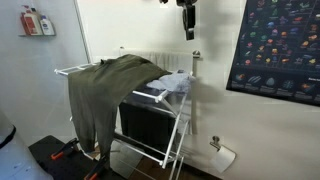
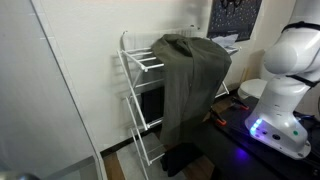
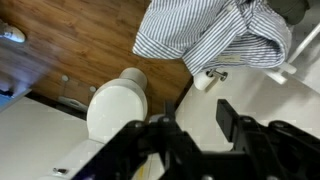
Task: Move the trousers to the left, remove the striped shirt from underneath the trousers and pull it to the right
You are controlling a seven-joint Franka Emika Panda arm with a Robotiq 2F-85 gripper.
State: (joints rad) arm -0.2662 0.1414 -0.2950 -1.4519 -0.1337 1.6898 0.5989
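The trousers (image 1: 105, 85) drape over the drying rack (image 1: 180, 135), long axis vertical, legs pointing to the floor. The striped shirt (image 1: 175, 85) lies bunched on the rack top just beside them, possibly touching. The gripper (image 1: 188, 25) hangs high above the shirt, jaws partly apart, empty.

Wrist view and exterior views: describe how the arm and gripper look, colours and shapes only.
The gripper is black, with two angular, linked jaws in the wrist view. In an exterior view the arm has smooth, rounded white shells, and its base glows blue. Dark cables by the base and black bands on the shells can be made out.
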